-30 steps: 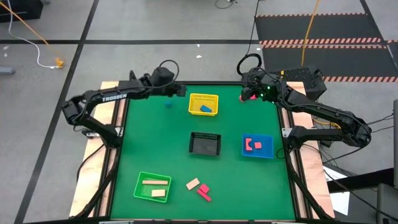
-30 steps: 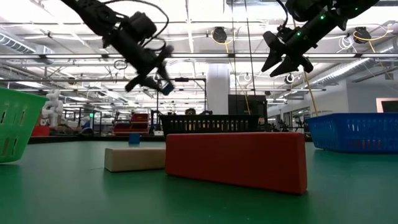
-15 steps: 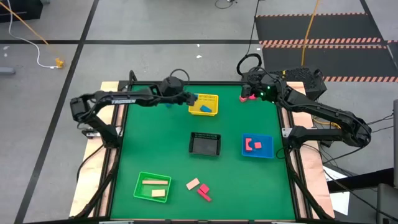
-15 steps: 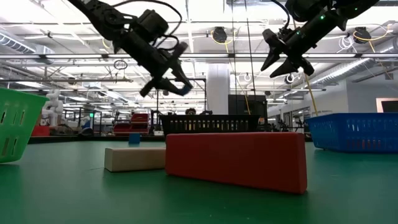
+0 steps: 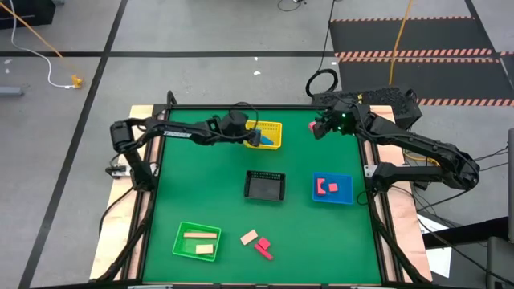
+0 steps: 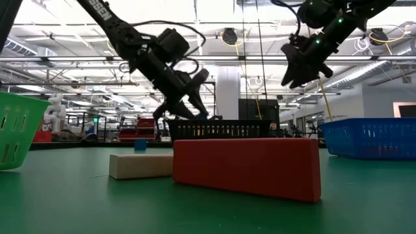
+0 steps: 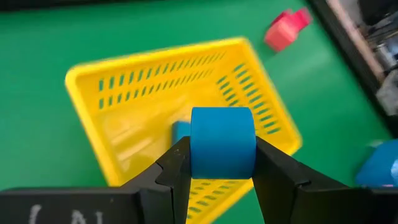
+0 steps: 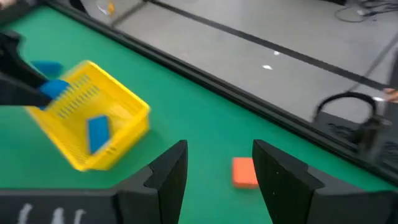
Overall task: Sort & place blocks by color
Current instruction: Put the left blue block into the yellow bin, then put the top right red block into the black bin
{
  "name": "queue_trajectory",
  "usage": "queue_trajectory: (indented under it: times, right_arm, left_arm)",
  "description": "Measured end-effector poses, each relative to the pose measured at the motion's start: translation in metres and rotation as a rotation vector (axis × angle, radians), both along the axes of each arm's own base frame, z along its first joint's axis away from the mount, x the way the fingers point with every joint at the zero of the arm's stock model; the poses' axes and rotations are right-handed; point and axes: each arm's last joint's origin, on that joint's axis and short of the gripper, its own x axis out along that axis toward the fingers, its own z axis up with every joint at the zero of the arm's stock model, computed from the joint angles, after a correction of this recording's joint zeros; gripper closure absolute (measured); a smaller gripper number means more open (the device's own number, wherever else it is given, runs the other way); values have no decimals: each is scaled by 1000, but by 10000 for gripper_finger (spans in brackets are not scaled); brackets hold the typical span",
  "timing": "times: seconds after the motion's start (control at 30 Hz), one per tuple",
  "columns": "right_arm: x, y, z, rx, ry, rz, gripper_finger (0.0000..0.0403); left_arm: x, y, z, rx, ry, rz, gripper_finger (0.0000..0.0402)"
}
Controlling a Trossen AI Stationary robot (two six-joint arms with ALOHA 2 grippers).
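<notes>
Our left end effector (image 7: 214, 171) is pinching a blue block (image 7: 222, 142) between its fingers, and over the last second it has swung in from the left side of the tabletop (image 5: 209, 193) until it hangs right over the yellow basket (image 5: 272, 128). We judge that this puts the block in place for release, since a second blue block (image 7: 180, 131) already lies inside that basket.

Our right end effector (image 8: 214, 177) has its fingers spread and holds nothing. It has shifted only slightly and hovers at the far right corner above a red block (image 8: 244, 172) lying on the tabletop; we take that to be its next pick, not yet begun.

Counting outward from there:
- We see four baskets: the yellow one, a black one (image 5: 265, 185) at the centre, a blue basket (image 5: 332, 189) to the right and a green one (image 5: 195, 241) at the near left.
- The blue basket holds two red pieces (image 5: 326, 187), and the green basket holds two tan bars (image 5: 201, 235).
- The black basket looks empty.
- Loose near the front edge lie a tan block (image 5: 249, 237) and two pink-red pieces (image 5: 263, 247), just beside one another.
- One more small blue block (image 6: 140, 145) stands on the tabletop in the low view.

That leaves five or six loose blocks to be sorted, apart from the one we carry.
</notes>
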Motion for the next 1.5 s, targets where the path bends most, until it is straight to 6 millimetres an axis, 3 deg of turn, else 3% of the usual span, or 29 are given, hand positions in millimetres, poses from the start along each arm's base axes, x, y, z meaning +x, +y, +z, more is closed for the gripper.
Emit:
queue_trajectory:
  times: [0.23, 0.4, 0.5, 0.73, 1.03, 1.3, 1.5]
  right_arm:
    - [-5, 0, -4, -43, 121, -21, 232]
    - [-5, 0, -6, -56, 138, -9, 232]
    - [-8, 0, -19, -76, 168, -51, 232]
    - [-24, -7, -54, -4, 172, -142, 232]
    - [-54, -34, -59, 156, -12, -399, 232]
    - [-52, -48, -58, 25, 72, -11, 232]
    - [-48, -54, -67, -19, 180, 83, 226]
  left_arm:
    - [2, 0, -7, -12, 9, 8, 264]
    - [2, 1, -7, 8, 17, 4, 203]
    - [2, 2, -7, 15, 19, 1, 186]
    - [3, 9, -1, -7, -71, 14, 194]
    - [7, 19, 11, -27, -244, -22, 224]
    - [8, 26, 22, -38, -373, -150, 236]
    - [7, 26, 29, -45, -418, -172, 235]
